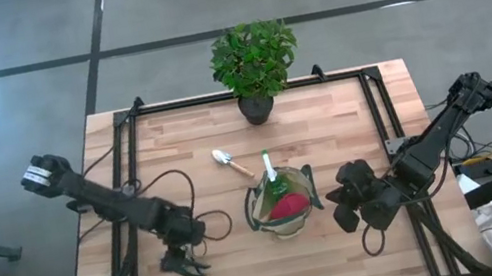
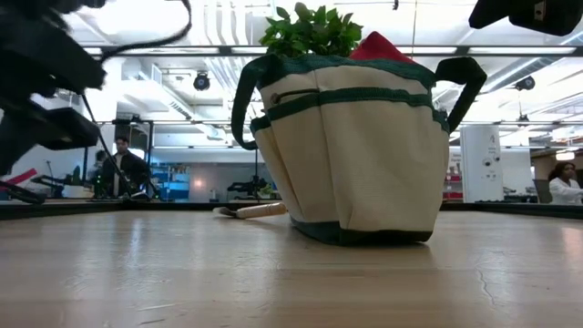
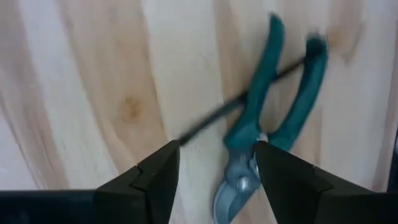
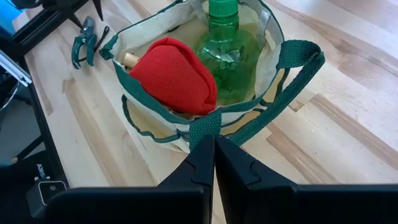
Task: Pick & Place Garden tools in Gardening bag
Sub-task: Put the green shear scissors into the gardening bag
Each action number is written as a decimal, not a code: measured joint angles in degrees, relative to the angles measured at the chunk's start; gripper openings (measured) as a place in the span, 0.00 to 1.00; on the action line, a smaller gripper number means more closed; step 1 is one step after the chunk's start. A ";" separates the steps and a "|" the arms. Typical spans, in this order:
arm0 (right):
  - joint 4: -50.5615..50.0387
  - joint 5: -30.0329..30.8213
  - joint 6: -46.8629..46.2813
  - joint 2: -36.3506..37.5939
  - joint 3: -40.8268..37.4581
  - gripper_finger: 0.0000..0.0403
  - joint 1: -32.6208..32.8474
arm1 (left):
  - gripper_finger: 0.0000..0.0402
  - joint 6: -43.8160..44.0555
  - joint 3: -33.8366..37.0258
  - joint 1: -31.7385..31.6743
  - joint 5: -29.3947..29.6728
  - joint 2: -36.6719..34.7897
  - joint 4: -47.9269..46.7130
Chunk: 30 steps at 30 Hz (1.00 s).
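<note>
The dark green pruners (image 3: 249, 130) lie flat on the wooden table, shown too in the right wrist view (image 4: 84, 40). My left gripper (image 3: 217, 168) hangs open just above their blade end, a finger on either side, touching nothing. The khaki gardening bag (image 1: 283, 203) stands upright at mid-table with a red glove (image 4: 174, 78) and a green spray bottle (image 4: 227, 46) inside it. A wooden-handled trowel (image 1: 230, 164) lies on the table beyond the bag. My right gripper (image 4: 214, 149) is shut and hovers high beside the bag's right side.
A potted leafy plant (image 1: 253, 61) stands at the table's far edge, behind the bag. A thin dark cord (image 3: 211, 118) lies across the pruners. The bag's green handles (image 2: 460, 77) flop outward on both sides. Bare wood lies along the near edge.
</note>
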State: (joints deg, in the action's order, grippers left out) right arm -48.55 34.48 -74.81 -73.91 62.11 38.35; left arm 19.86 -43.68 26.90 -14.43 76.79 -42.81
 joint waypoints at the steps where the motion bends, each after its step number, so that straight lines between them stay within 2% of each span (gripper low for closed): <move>1: 0.00 0.02 0.00 0.00 0.00 0.02 0.00 | 0.54 -0.91 0.04 0.59 -0.06 0.00 0.10; 4: -0.03 0.02 0.00 0.00 0.00 0.02 0.00 | 0.55 -1.27 0.04 1.69 0.53 0.00 2.11; 10: -0.01 0.04 -0.04 0.00 0.00 0.02 0.00 | 0.55 -2.49 0.02 3.02 5.97 -0.02 5.68; 19: -0.09 0.09 -0.02 0.00 0.00 0.02 0.00 | 0.55 -1.77 0.00 5.65 6.40 2.45 9.21; 30: -0.09 0.17 -0.01 0.00 0.01 0.02 0.00 | 0.55 -0.22 0.00 7.87 6.41 8.82 11.42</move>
State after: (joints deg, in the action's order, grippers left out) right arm -48.64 34.65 -74.82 -73.91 62.11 38.35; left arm 19.64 -43.68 34.78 -8.02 85.61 -31.40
